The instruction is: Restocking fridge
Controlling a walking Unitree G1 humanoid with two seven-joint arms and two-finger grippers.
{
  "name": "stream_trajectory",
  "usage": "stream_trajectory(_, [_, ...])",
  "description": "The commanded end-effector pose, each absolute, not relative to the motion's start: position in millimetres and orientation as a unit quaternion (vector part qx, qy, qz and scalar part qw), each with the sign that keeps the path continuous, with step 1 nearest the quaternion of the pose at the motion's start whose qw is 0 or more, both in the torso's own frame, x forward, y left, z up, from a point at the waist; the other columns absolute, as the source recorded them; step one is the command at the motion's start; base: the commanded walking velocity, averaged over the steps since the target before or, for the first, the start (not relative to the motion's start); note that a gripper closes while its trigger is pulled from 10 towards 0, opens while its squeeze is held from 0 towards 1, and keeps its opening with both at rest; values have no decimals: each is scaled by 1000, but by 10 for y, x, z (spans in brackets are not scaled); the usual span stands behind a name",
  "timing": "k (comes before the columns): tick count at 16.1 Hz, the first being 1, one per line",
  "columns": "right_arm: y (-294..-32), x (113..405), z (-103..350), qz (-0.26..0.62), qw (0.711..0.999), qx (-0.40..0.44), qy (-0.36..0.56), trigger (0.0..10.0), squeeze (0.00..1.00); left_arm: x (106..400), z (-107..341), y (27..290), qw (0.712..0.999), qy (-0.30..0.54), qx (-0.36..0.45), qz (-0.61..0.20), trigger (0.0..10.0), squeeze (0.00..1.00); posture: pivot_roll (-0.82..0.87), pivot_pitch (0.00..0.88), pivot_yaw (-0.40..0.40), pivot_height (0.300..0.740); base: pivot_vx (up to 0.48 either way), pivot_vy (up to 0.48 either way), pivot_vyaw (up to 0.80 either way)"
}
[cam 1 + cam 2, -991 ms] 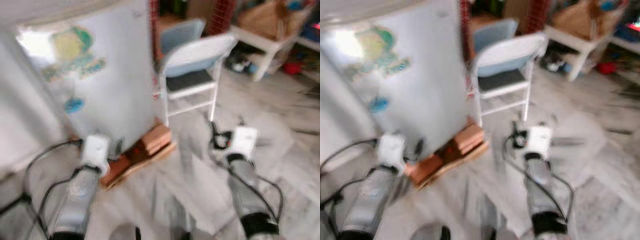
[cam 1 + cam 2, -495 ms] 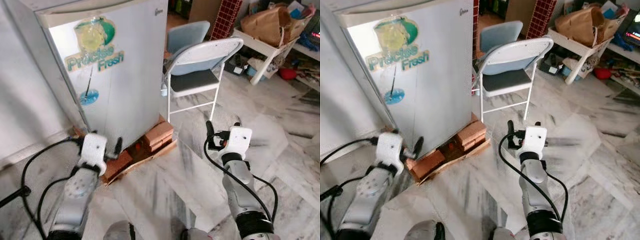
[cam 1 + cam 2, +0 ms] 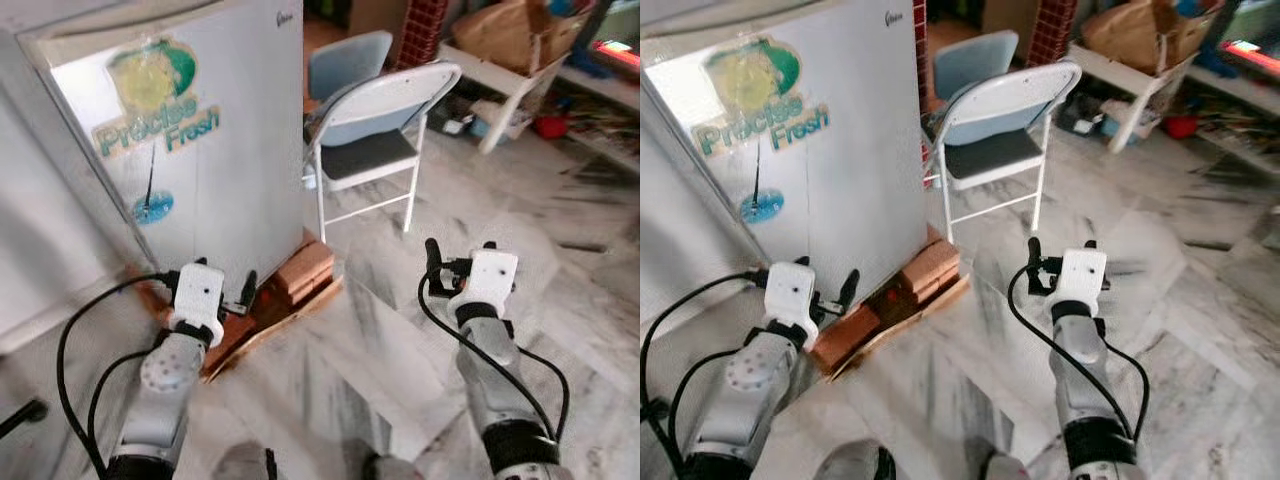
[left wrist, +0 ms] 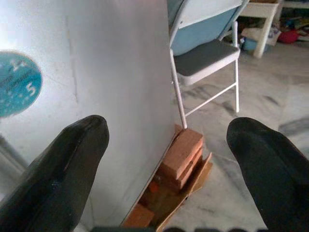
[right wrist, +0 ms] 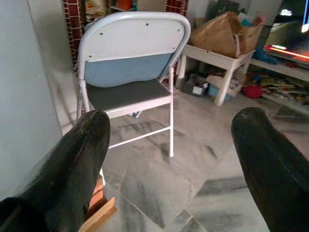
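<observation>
So the robot's standing on the marble floor [image 3: 560, 300] facing a small white fridge [image 3: 220, 170], door closed, with a "Precise Fresh" sticker [image 3: 155, 95] on the front. The fridge sits up on a few bricks [image 3: 305, 268] with some flat cardboard [image 3: 290, 315] under them. Both arms are held out in front at about the same height and neither is carrying anything. The left gripper [image 4: 166, 145] is low, just in front of the fridge's bottom corner near the bricks, fingers [image 4: 58, 179] spread wide apart with nothing between them. The right gripper [image 5: 171, 145] is out over bare floor, well off to the right of the fridge, and its fingers [image 5: 72, 164] are splayed the same way, empty, pointing at a grey folding chair [image 3: 995, 130] that stands right beside the fridge. Behind the chair there's a white side table [image 3: 505, 75] with a crumpled brown paper bag [image 3: 500, 25] on top and a bunch of clutter underneath that's too small to make out.
</observation>
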State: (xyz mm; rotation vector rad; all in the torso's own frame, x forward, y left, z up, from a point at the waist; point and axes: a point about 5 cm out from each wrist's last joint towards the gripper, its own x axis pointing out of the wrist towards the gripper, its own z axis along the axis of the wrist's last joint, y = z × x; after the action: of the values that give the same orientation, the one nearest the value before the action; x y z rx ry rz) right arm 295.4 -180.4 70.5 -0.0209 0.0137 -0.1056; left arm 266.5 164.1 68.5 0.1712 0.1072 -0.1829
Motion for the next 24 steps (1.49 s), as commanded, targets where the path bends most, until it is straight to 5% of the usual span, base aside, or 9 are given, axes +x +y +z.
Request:
stream_trajectory(1, [-1769, 2969, 703, -44, 999, -10, 9, 10000, 0, 2665, 664, 1685, 991, 63, 86, -81, 10000, 0, 91, 67, -30, 740, 0, 480, -506])
stream_trajectory(16, [-1759, 2815, 633, -32, 999, -10, 27, 10000, 0, 2611, 613, 1821, 991, 73, 90, -61, 10000, 0, 96, 78, -33, 740, 0, 480, -59])
stream_trajectory(24, [-1774, 2822, 653, -34, 999, -16, 26, 10000, 0, 2659, 671, 1822, 991, 58, 81, -86, 10000, 0, 92, 86, -25, 740, 0, 0, -262])
